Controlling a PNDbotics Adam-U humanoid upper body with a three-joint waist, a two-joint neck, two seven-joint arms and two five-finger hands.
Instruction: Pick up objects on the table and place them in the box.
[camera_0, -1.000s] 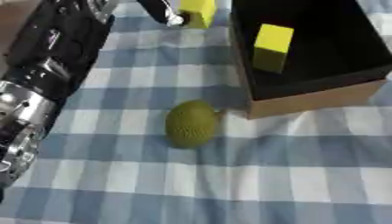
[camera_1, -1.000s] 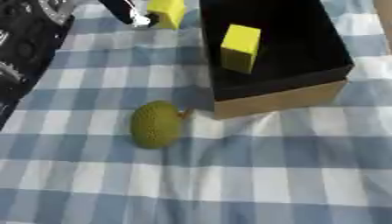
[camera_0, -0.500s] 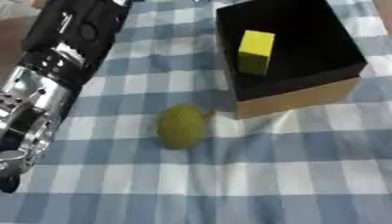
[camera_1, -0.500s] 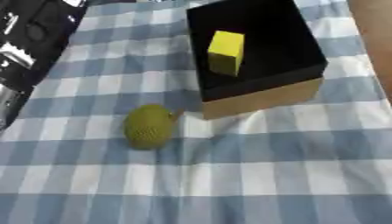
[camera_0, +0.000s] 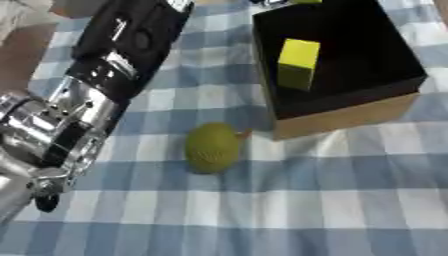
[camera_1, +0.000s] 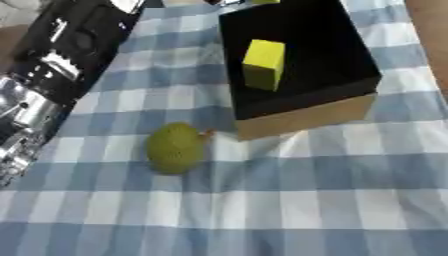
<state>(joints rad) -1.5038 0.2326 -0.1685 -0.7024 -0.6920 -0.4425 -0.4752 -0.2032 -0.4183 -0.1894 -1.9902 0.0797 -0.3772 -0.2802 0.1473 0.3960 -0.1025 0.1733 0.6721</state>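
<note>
A bumpy olive-green round fruit (camera_0: 212, 147) lies on the blue-and-white checked tablecloth (camera_0: 332, 195), just beside the near-left corner of the black-lined cardboard box (camera_0: 350, 114), which already holds a yellow rectangular block (camera_0: 297, 63). The robot's left arm (camera_0: 96, 95) stretches up the left side towards the far edge; its hand is cut off at the top, so whether it holds anything cannot be told, and the right hand is out of sight. The fruit looks likely to roll if nudged, and a reach beside the box wall could knock the box.

A blue and white checked cloth (camera_1: 289, 200) covers the tabletop (camera_0: 26, 52), whose bare brown surface shows at the far left edge.
</note>
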